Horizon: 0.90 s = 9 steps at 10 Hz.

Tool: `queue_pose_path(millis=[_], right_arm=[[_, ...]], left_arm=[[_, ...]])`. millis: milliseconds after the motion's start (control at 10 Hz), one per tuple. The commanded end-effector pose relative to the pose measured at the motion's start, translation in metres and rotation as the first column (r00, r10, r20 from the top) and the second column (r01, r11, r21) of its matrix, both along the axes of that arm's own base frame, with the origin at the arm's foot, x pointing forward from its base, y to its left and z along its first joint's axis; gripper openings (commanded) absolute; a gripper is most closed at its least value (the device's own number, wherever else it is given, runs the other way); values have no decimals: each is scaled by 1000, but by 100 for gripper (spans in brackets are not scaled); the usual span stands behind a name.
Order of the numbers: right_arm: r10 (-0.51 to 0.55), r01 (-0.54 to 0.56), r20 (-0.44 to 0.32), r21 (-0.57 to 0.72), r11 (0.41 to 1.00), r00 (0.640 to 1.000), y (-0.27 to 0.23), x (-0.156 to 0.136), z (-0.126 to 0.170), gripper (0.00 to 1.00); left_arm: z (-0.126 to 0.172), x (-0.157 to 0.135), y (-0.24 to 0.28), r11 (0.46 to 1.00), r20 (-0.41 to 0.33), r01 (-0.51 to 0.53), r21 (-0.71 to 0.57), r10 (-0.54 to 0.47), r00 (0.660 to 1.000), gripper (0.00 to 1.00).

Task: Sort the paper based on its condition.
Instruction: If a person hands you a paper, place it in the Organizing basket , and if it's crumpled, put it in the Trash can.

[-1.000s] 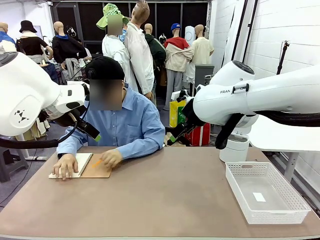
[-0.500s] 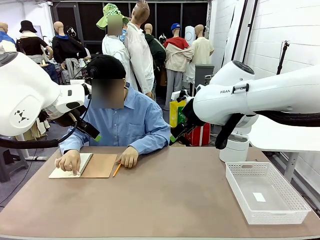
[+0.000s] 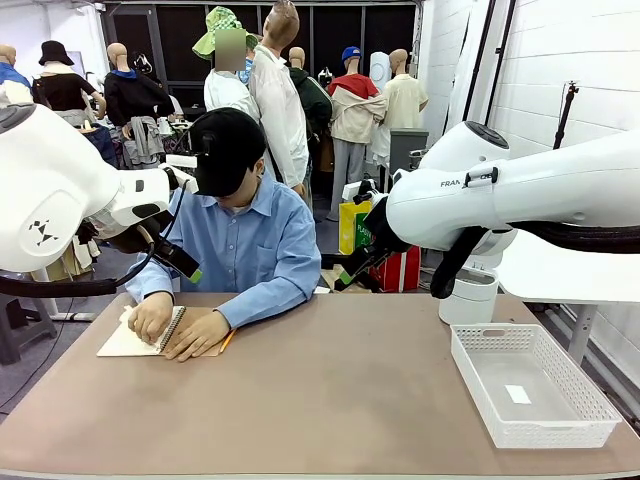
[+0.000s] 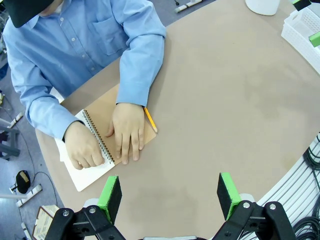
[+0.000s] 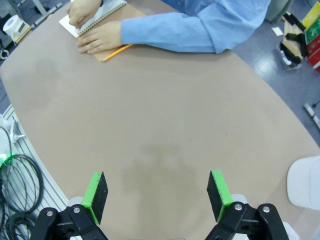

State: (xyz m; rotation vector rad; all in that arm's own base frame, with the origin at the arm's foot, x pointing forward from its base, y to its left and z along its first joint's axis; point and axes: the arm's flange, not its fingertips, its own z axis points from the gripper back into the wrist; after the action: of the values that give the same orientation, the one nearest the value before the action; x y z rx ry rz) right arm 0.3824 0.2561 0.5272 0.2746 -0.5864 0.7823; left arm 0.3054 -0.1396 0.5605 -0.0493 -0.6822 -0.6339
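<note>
Here, a spiral notebook (image 4: pixel 102 107) is pinned by two hands (image 4: pixel 127 131) near the far edge. The left gripper (image 4: pixel 168 192) and right gripper (image 5: pixel 156 194) are spread wide, empty, over open table (image 4: pixel 225 100).

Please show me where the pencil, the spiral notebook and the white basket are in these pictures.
pencil (image 4: pixel 150 119): left wrist view, middle of its orange shaft.
spiral notebook (image 4: pixel 104 103): left wrist view, bare part of the brown cover.
white basket (image 3: pixel 560 433): front view, its near side wall.
</note>
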Motion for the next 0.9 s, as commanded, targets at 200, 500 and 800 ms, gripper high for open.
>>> queue_pose_path(millis=[200, 500, 800], right_arm=[[-3, 3, 2, -18, 1000, 1000, -1, 0, -1, 100], [-3, 3, 2, -18, 1000, 1000, -1, 0, -1, 100], [-3, 3, 2, -18, 1000, 1000, -1, 0, -1, 100]], left_arm=[[0, 0, 0, 1000, 0, 0, -2, 0, 1000, 100], [0, 0, 0, 1000, 0, 0, -2, 0, 1000, 100], [0, 0, 0, 1000, 0, 0, -2, 0, 1000, 100]])
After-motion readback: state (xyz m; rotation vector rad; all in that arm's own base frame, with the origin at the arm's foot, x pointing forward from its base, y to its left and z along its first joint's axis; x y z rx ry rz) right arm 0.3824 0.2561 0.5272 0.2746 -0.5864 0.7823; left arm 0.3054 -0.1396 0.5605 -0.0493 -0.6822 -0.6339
